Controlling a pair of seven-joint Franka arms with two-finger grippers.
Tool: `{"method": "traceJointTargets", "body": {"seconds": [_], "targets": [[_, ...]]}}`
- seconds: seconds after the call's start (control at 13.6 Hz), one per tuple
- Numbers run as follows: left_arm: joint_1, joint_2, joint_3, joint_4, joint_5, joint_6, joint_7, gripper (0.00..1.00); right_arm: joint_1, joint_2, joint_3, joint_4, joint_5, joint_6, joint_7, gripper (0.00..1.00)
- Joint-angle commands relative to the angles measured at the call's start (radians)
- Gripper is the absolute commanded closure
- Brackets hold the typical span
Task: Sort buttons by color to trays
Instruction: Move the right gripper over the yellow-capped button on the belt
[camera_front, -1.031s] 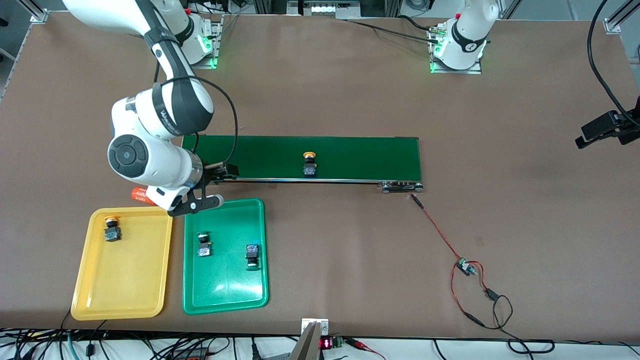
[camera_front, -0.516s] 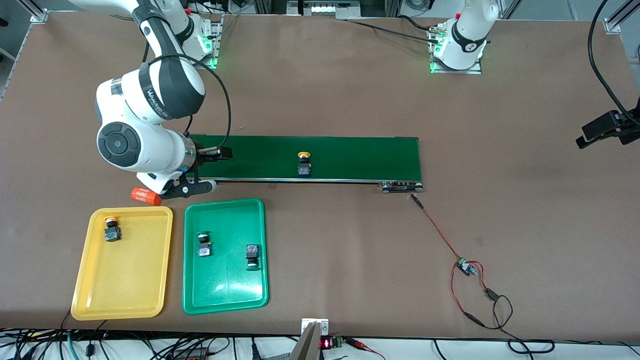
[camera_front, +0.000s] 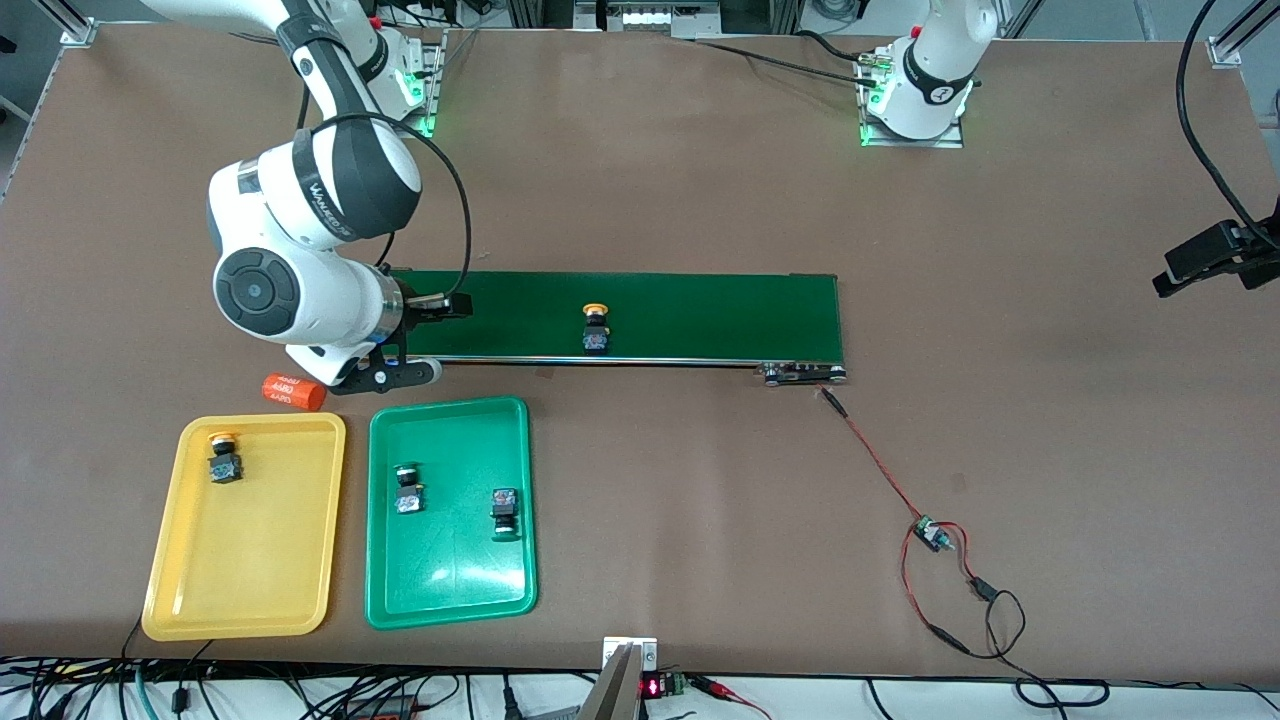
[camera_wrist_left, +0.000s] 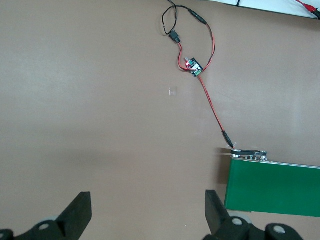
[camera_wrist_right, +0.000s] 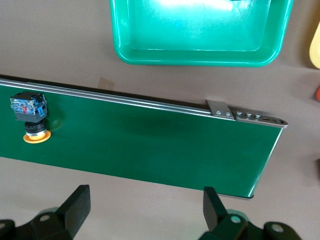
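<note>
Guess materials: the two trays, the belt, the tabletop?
Yellow tray and green tray: likely moulded plastic, glossy, with glare streaks and rounded corners. Conveyor belt: matte dark green, probably rubber or PVC, on a metal side rail. Table: matte brown, looks like hardboard.

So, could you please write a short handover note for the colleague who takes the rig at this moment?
Right claw: open, empty, over the right arm's end of the long dark-green conveyor belt.
Left claw: open, empty, over bare table; that arm waits.
Done: one yellow-capped black push-button in the shallow yellow plastic tray; two green-capped black push-buttons in the shallow green plastic tray.
Left: the second yellow-capped push-button stands on the belt and belongs in the yellow tray.
</note>
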Motion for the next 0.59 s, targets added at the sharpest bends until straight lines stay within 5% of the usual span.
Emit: {"method": "traceJointTargets", "body": {"seconds": [0.0, 0.52], "targets": [[0.005, 0.012, 0.001, 0.026, -0.019, -0.013, 0.01, 0.0, 0.024, 0.007, -0.005, -0.026, 0.016, 0.041, 0.022, 0.0], [0.005, 0.011, 0.001, 0.026, -0.019, -0.027, 0.008, 0.0, 0.094, 0.013, -0.002, -0.149, 0.016, 0.249, 0.123, 0.0]]}}
